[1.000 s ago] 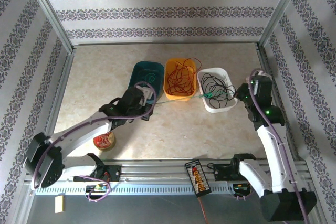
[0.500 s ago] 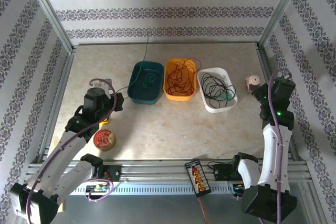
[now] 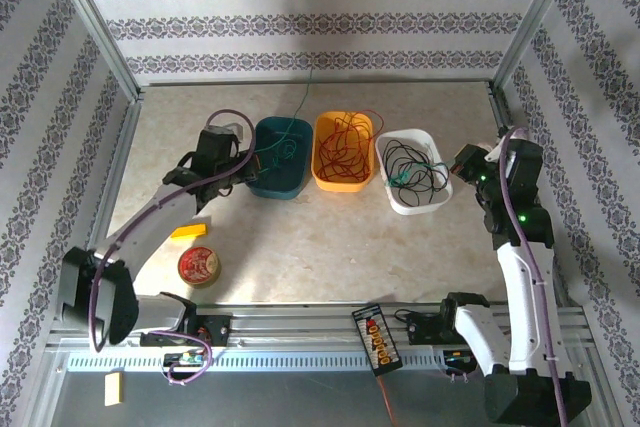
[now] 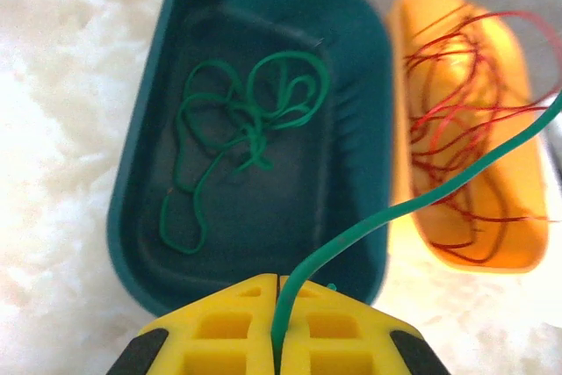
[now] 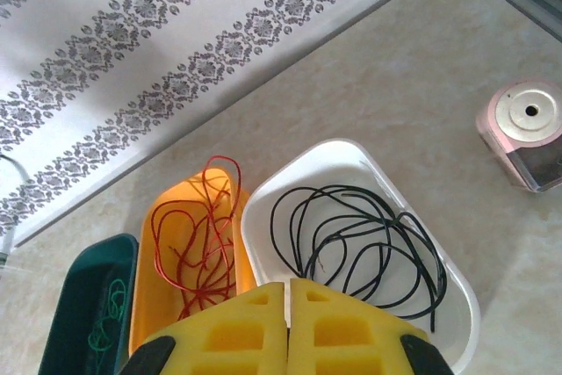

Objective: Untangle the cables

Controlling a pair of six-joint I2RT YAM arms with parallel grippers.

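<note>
Top view: 0.5 s on, the left tool [image 3: 243, 159] has swung forward to the left rim of the teal tray [image 3: 275, 194]. The right tool [image 3: 468, 162] is back beside the white tray [image 3: 415, 209].

Left wrist: fingers pinch 1 green cable [image 4: 421, 204], which trails over the orange tray [image 4: 399, 111]. A green coil [image 4: 253, 129] already lies in teal. Likely untangling.

Right wrist: fingers closed together, holding a green cable. Black cables [image 5: 356, 239] sit in white.
</note>
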